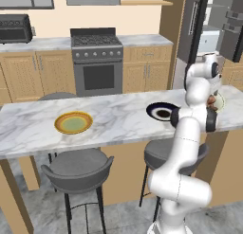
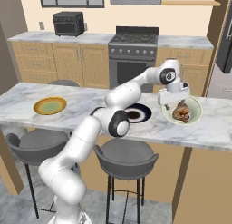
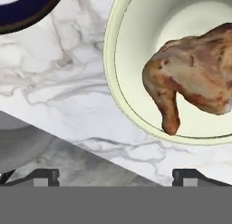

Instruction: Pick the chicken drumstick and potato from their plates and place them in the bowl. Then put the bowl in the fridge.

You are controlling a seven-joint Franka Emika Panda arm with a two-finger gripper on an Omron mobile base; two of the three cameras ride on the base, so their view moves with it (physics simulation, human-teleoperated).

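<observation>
Pincer (image 2: 171,106) hanging spread and empty beside the bowl (image 2: 195,110) holding the chicken drumstick (image 2: 181,112); picking up the bowl comes next.

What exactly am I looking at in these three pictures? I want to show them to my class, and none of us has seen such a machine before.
This is a computer-rendered kitchen with a white robot arm on a base that can drive. Two pictures come from cameras on that base, behind the arm to its left and right. The third comes from a camera on the hand, looking along the gripper.

On the marble counter lie a yellow plate, a dark navy plate with something dark at its centre, and a cream bowl. A roasted chicken drumstick already lies in the bowl.

The gripper, seen from the right base camera just above the bowl, is open and holds nothing. Its two dark fingertips stand wide apart.
</observation>
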